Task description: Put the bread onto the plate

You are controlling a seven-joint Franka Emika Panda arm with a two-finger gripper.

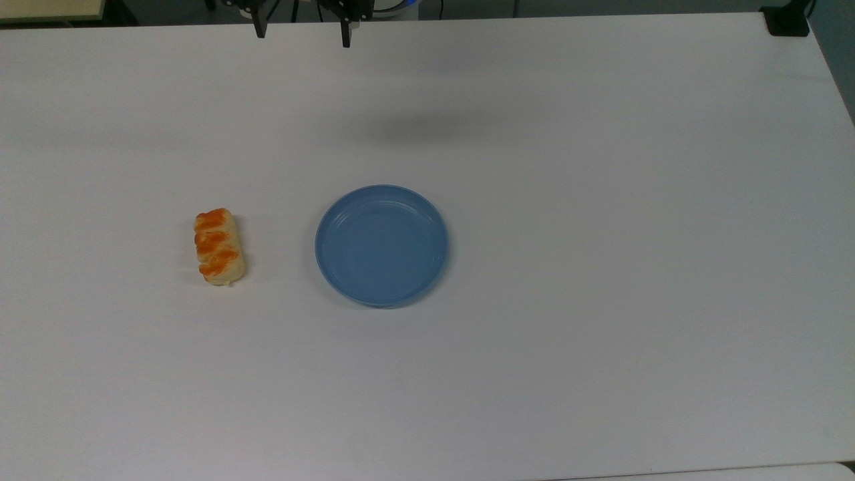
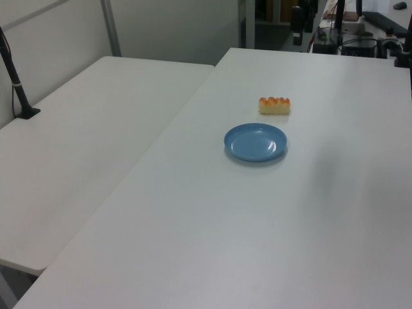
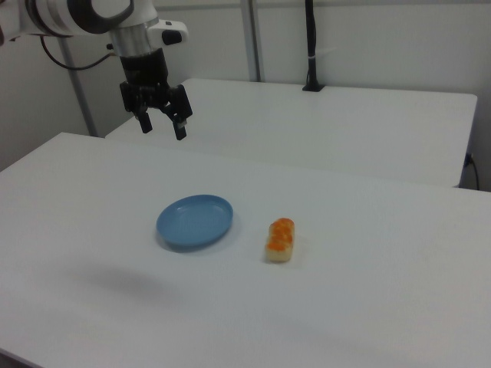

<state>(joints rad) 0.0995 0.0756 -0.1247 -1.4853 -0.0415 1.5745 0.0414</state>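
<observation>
Gripper (image 3: 163,129) hangs high, fingers spread, holding nothing; bread (image 3: 280,239) looks soft, a hard pinch might squash it beside the plate (image 3: 195,221)

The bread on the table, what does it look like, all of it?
The bread is a small oblong roll, pale tan with three orange glazed bumps across its top. It looks whole and lies flat on the white table, apart from the blue plate, on the top view's left of it. Only the table touches it.
</observation>
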